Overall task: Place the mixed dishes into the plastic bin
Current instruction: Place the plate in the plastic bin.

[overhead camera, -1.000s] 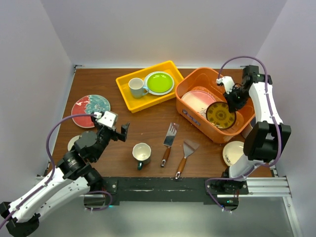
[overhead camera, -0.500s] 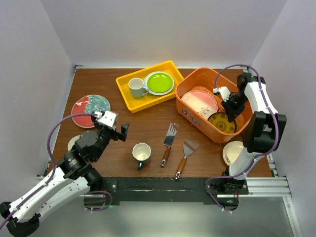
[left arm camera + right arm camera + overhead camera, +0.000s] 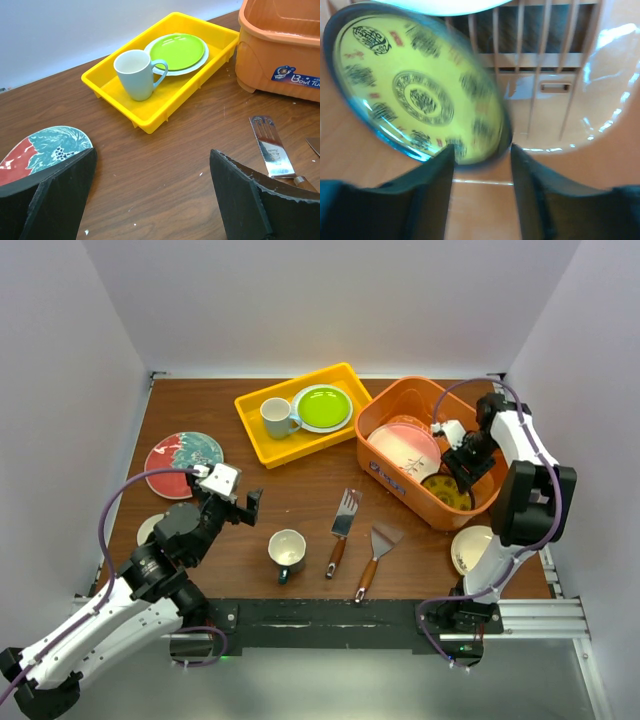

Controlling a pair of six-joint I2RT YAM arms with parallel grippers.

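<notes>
Inside the orange bin at two o'clock on the counter, the right fingers stand parted about the rim of the yellow plate, seemingly freeing it to lean on the wall, while the left fingers hover wide open and empty at eight o'clock.

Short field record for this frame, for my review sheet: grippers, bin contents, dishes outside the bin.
right gripper: open, inside the orange bin, at the yellow patterned plate
bin contents: yellow patterned plate, pink-rimmed plate
left gripper: open, empty, above the table
outside bin: red and teal plate, dark-handled mug, cream dish, small white dish, lime plate in yellow tray
</notes>
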